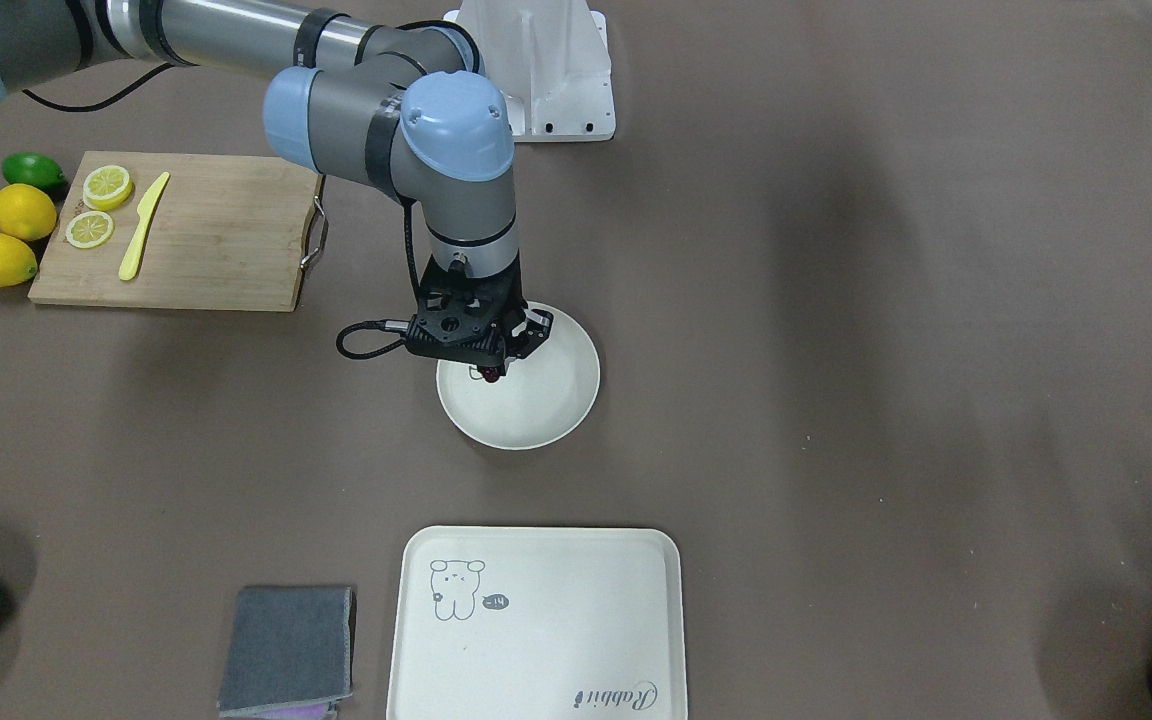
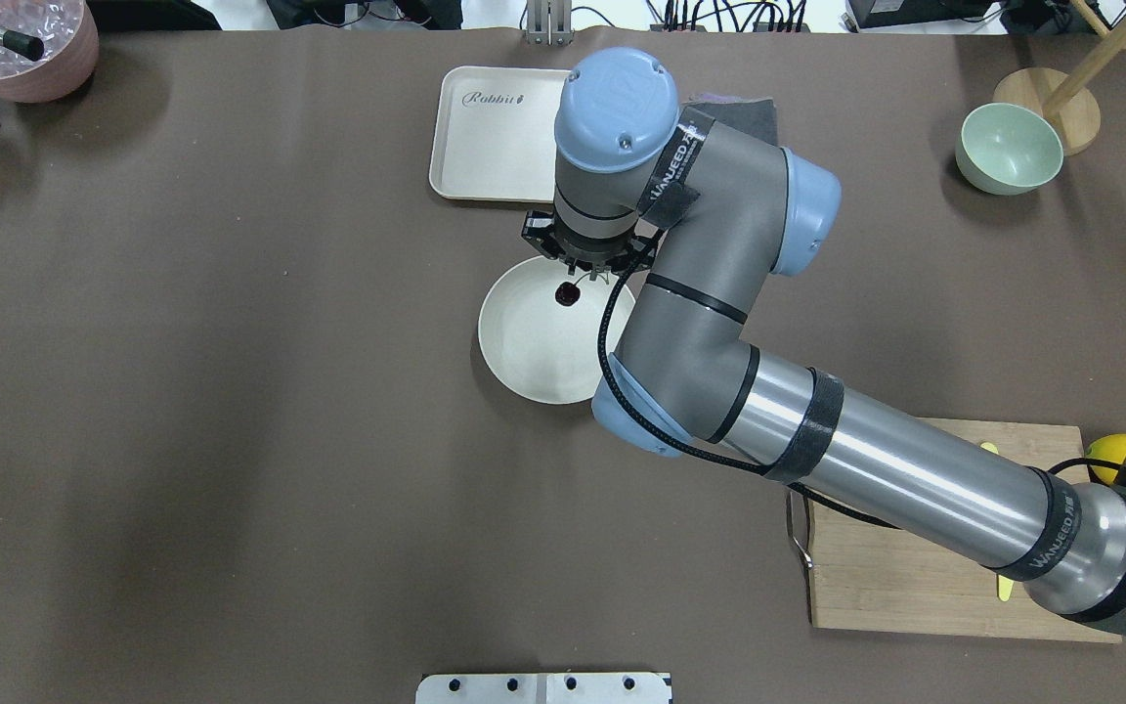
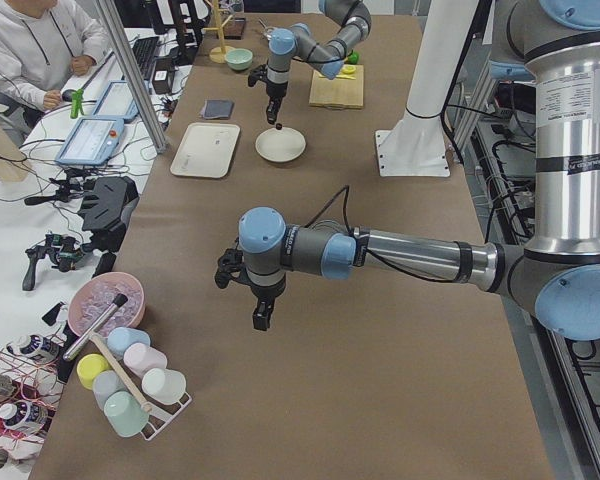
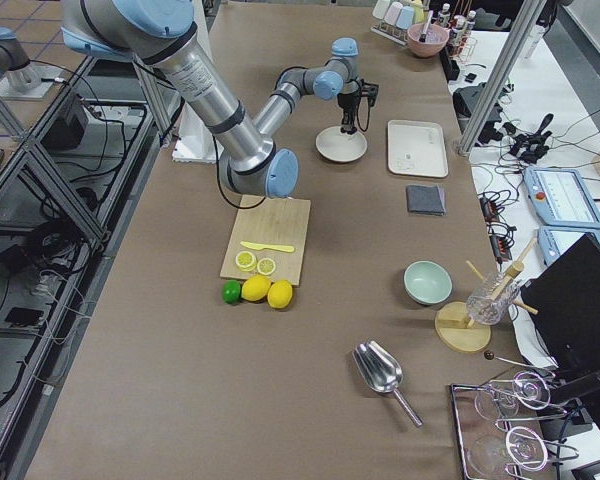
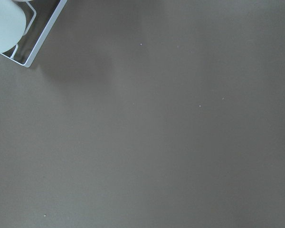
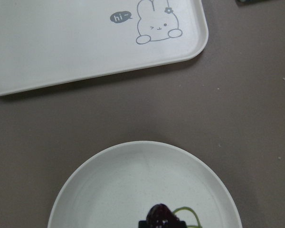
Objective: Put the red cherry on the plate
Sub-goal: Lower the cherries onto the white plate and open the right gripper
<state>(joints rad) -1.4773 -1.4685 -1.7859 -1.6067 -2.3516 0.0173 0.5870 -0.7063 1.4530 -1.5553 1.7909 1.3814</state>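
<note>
The red cherry [image 1: 489, 375] is a tiny dark pair with thin green stems, hanging just above the round cream plate [image 1: 536, 410]. My right gripper [image 1: 492, 368] points straight down and is shut on it over the middle of the plate. Overhead, the red cherry [image 2: 566, 293] shows below the wrist against the plate [image 2: 524, 352]. The right wrist view has the red cherry [image 6: 162, 213] at its bottom edge, over the plate [image 6: 109, 190]. My left gripper [image 3: 263, 318] shows only in the exterior left view, over bare table; it is open.
A rabbit tray [image 1: 536, 620] lies beyond the plate, with a grey cloth [image 1: 286, 650] beside it. A cutting board [image 1: 216, 240] carries lemon slices and a yellow knife, with lemons and a lime next to it. A pale green bowl [image 2: 1008, 147] and a pink bowl [image 2: 16, 49] stand at the far corners.
</note>
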